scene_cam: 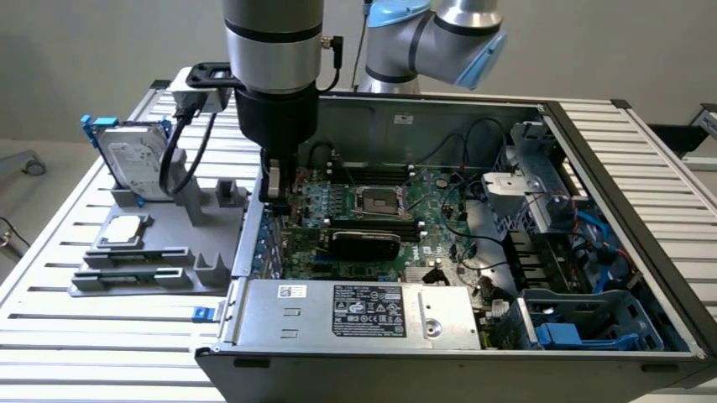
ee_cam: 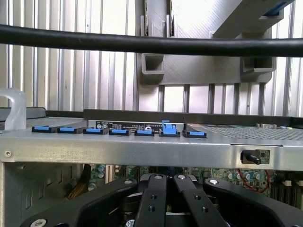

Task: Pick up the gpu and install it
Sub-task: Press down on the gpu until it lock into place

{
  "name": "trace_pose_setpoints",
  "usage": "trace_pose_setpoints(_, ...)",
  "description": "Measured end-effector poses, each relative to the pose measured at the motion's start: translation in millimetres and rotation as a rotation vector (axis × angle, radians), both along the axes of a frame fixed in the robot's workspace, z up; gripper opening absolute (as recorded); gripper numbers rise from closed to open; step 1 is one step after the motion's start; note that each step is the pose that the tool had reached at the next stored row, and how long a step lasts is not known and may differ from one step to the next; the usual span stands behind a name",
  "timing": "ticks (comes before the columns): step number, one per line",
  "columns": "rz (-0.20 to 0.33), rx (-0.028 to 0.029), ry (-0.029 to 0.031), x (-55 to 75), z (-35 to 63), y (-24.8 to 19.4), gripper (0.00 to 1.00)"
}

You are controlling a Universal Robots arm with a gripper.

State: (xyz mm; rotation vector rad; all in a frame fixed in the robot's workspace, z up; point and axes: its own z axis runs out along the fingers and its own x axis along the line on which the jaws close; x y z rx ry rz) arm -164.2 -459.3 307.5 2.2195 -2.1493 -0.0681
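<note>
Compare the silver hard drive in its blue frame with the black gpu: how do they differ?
The hard drive is silver with a blue frame; the gpu is black. The hard drive stands upright in the grey holder outside the computer case; the gpu sits low inside the case, against the motherboard. Both are flat and rectangular.

The gripper (scene_cam: 272, 186) drops inside the computer case beside its left wall, and its lower end is in view. In the wrist view the gripper (ee_cam: 164, 222) runs off the lower edge, tips unseen. The gpu (scene_cam: 364, 244) sits on the motherboard (scene_cam: 431, 193), its bracket end blocked by the case wall. The label (scene_cam: 370, 309) on the power supply (scene_cam: 348, 315) is too small to read.
</note>
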Motion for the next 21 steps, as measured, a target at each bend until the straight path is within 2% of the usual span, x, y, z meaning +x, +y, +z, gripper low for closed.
trace_pose_setpoints(21,-0.003,-0.0005,0.0003,-0.3,-5.6,4.1,0.11)
